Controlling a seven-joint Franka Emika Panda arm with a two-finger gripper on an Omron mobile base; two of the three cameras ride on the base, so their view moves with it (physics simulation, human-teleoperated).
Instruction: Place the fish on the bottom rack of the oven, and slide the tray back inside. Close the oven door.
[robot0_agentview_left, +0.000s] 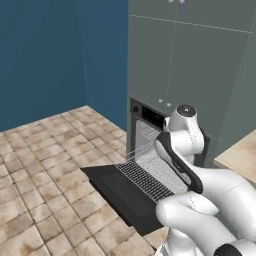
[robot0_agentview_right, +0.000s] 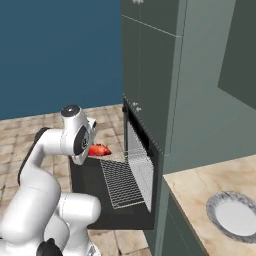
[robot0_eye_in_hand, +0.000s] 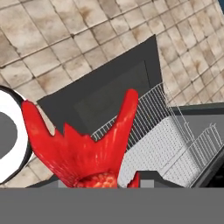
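Above the lowered oven door you see the fish, bright red-orange, carried in the end effector, which is clamped together on its body. In the hand view the forked tail and jagged fins spread upward from the grip, with scaled texture at the base. The fish hangs in the air near the outer edge of the bottom rack, not touching it.

The arm rises from the base, bends sharply at the elbow, and points its rounded white wrist toward the oven.

You find the rack pulled out over the door: a flat silver wire grid, rectangular. The door is a flat matte black panel lying open and level. Grey-green cabinets frame the oven. A round grey plate sits on the marbled beige counter. Stone-patterned tiles cover the floor.
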